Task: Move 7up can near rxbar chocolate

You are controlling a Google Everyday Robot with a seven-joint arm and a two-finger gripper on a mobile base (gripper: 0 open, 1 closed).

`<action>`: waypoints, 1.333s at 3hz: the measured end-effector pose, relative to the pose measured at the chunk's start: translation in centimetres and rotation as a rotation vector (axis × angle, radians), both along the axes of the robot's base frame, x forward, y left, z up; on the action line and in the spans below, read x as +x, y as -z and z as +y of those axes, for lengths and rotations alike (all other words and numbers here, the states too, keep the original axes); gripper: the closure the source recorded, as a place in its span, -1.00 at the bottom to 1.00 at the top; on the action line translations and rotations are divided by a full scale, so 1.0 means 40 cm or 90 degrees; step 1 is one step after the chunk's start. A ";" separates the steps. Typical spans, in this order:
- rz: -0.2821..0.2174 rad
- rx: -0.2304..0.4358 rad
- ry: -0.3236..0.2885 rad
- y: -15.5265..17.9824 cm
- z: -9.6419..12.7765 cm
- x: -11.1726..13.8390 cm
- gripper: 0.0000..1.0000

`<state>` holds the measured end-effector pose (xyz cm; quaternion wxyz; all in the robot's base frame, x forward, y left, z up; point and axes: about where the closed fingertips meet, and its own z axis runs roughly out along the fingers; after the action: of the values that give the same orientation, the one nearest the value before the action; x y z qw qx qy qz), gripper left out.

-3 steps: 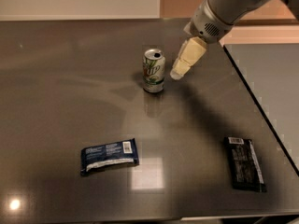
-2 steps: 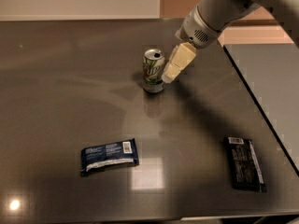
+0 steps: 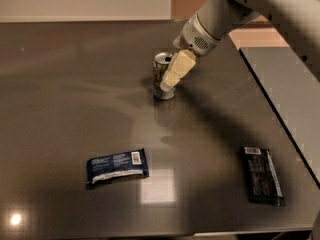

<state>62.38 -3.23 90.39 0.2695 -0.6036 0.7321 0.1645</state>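
The can (image 3: 158,75) is silver-white with green markings and a silver top, and the cream gripper (image 3: 168,86), on a pale grey-white arm (image 3: 215,19), sits right against the side of it that faces the camera. The rxbar (image 3: 262,175) wears a black wrapper with faint white print and a white barcode at its far end, while the other bar (image 3: 117,166) is navy blue with white print, a white barcode patch and a pale lower edge. The table (image 3: 75,89) is glossy dark grey-brown with soft pale reflections.
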 end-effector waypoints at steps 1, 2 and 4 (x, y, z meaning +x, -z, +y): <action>0.012 0.008 -0.008 0.010 0.015 0.004 -0.65; 0.015 0.013 -0.013 0.008 0.015 0.007 -0.20; 0.005 0.016 -0.036 -0.029 -0.011 -0.033 0.74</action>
<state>61.07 -3.66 91.57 0.2697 -0.6198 0.7138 0.1835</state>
